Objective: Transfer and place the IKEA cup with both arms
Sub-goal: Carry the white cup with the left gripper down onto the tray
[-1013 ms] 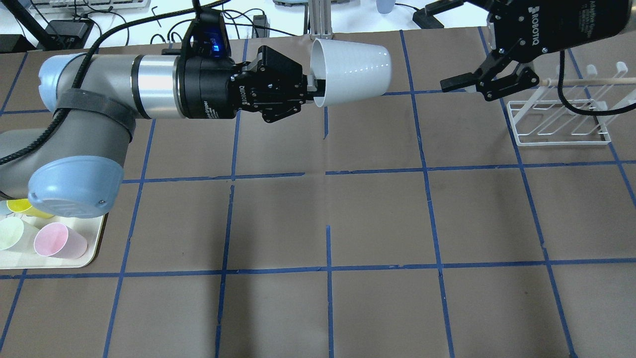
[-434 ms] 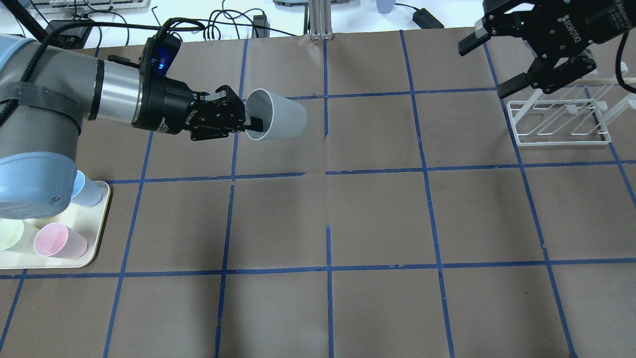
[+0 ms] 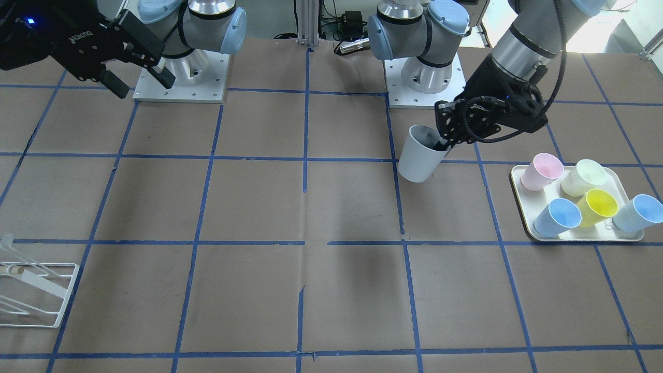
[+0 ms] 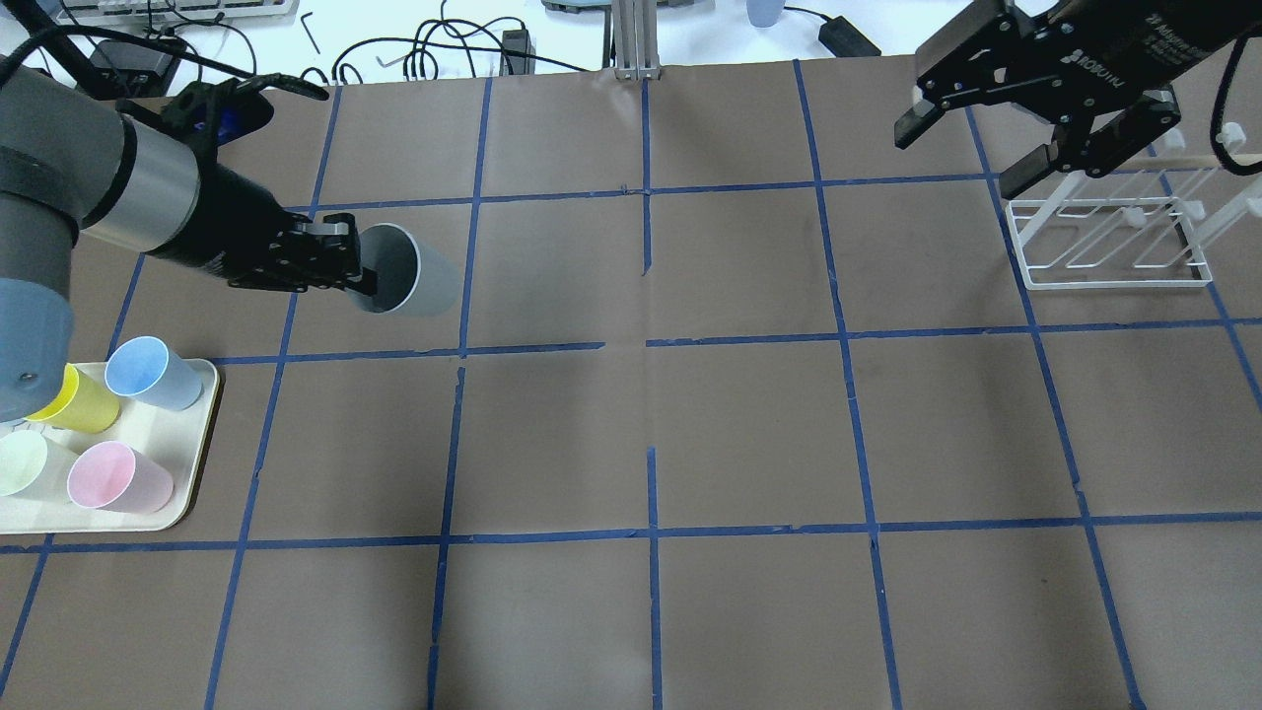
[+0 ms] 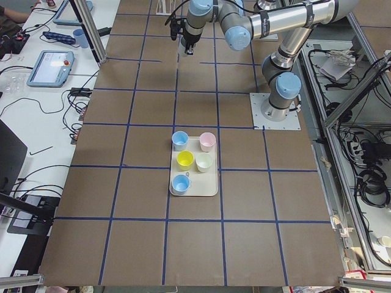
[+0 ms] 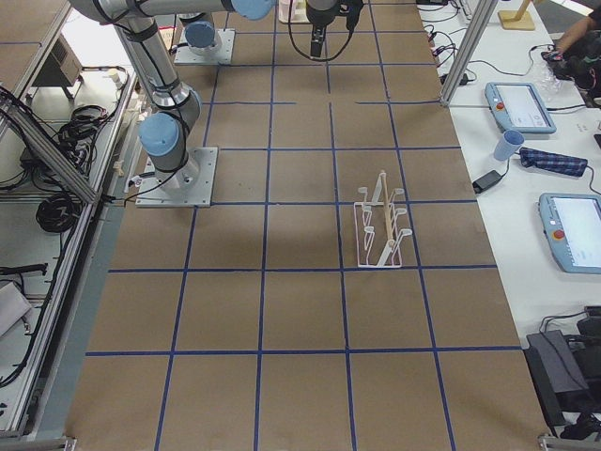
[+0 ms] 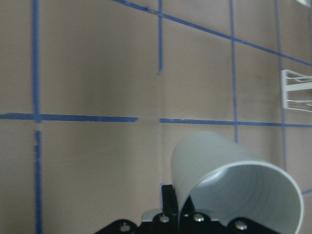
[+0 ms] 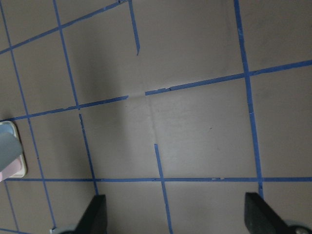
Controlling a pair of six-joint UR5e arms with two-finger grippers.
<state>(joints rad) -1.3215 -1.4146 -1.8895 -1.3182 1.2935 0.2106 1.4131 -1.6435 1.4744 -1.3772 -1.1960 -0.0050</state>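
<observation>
Since the earlier frame, the left gripper (image 4: 363, 284) is carrying the cup (image 4: 414, 276) down and leftward, away from the right gripper (image 4: 966, 153); the hand-over is likely already done. Near left, the tray (image 4: 197, 444) is showing four pastel cups (image 4: 118, 478) overhead, five from the front. Left fingers are pinching the tilted cup's rim, well above the table (image 4: 749, 424). Far right, spread fingers are hovering by the rack (image 4: 1114, 271).

— Where's the tray (image 4: 192, 463)?
— Lower left of the overhead frame, on the counter (image 4: 749, 434), with cups (image 4: 118, 478) standing on it.
— And the rack (image 4: 1114, 284)?
— Upper right, just below the right fingers (image 4: 1025, 173). The IKEA cup (image 4: 419, 281) is upper left, on the left fingers (image 4: 355, 276).
</observation>
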